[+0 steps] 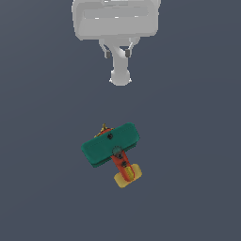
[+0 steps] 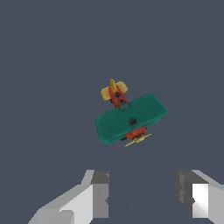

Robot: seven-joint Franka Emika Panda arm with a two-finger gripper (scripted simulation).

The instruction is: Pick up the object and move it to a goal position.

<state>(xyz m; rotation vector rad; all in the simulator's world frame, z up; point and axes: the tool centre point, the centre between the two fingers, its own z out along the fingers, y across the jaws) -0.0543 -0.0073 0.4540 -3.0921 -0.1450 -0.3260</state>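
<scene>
The object, a toy biplane (image 1: 112,147) with teal-green wings, a red-orange body and a yellow tail, rests on the dark floor in the middle of the exterior view, its tail pointing toward the bottom of that view. In the wrist view the biplane (image 2: 130,119) lies well apart from the fingers. My gripper (image 1: 118,54) hangs at the top of the exterior view, well away from the plane and touching nothing. It is open, with an empty gap between its two fingers (image 2: 101,192).
A plain dark grey-blue floor (image 1: 42,141) spreads around the plane on every side. The arm's white hand body (image 1: 115,19) fills the top of the exterior view.
</scene>
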